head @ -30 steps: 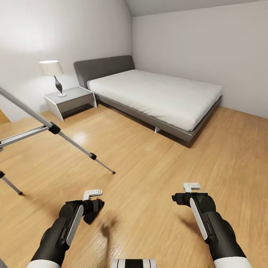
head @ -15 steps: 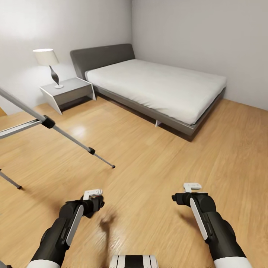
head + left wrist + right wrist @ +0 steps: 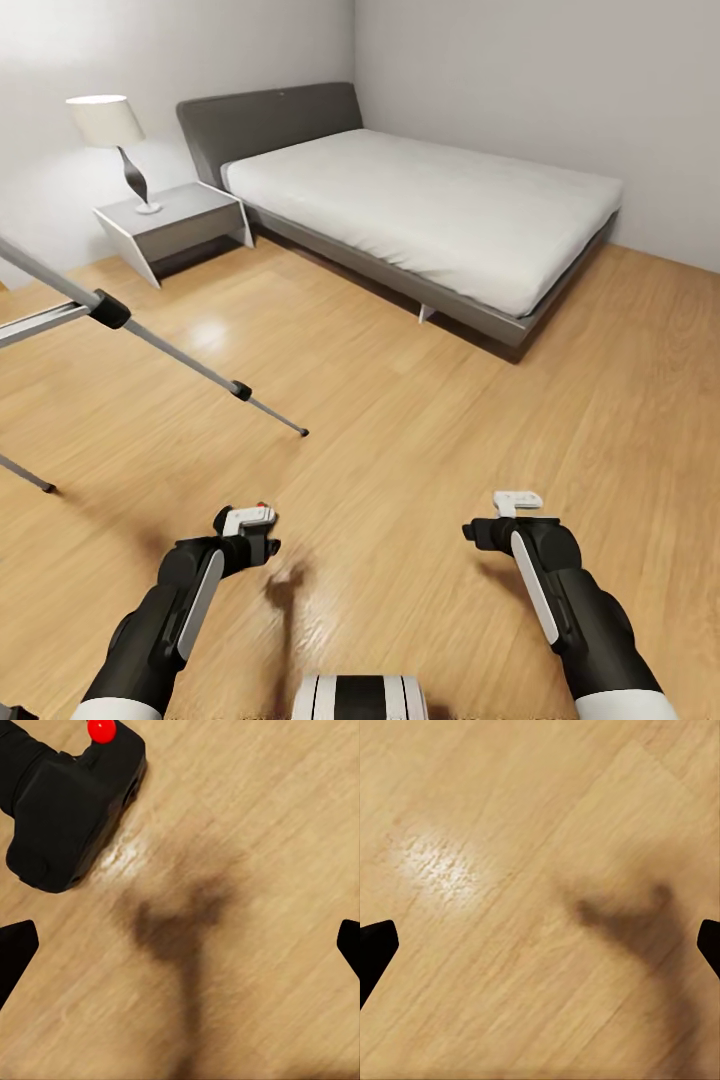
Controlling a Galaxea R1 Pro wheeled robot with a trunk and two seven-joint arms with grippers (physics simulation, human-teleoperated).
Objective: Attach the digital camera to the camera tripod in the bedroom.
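On the light wood floor (image 3: 420, 430) of the bedroom, the robot's two black arms reach forward and low, side by side. In the left wrist view the small matte-black digital camera (image 3: 67, 802) with its bright red round button (image 3: 101, 729) lies on the boards, beyond the left gripper (image 3: 180, 945), whose two dark fingertips (image 3: 15, 949) stand wide apart at the picture's edges with nothing between them. In the head view the left gripper (image 3: 248, 530) hangs just above the floor and a speck of red shows at its tip. The right gripper (image 3: 512, 515) hangs over bare boards; its fingertips (image 3: 375, 949) are likewise spread wide and hold nothing.

The tall camera tripod (image 3: 110, 310) with thin silver legs and black joints stands at the left of the head view, well apart from the camera, one leg slanting down to a black foot on the floor ahead of the left arm. Beyond it are a low grey bed with a white mattress (image 3: 420, 200), a grey bedside table (image 3: 170, 225) and a white-shaded lamp (image 3: 110, 130) on it.

Compared with a second ago, the whole head view has tilted: bed, lamp and tripod leg sit higher in the picture and the sloped ceiling has gone from sight. The dark camera body seen then beside the left gripper is hidden behind it, but for a dark part and the red speck.
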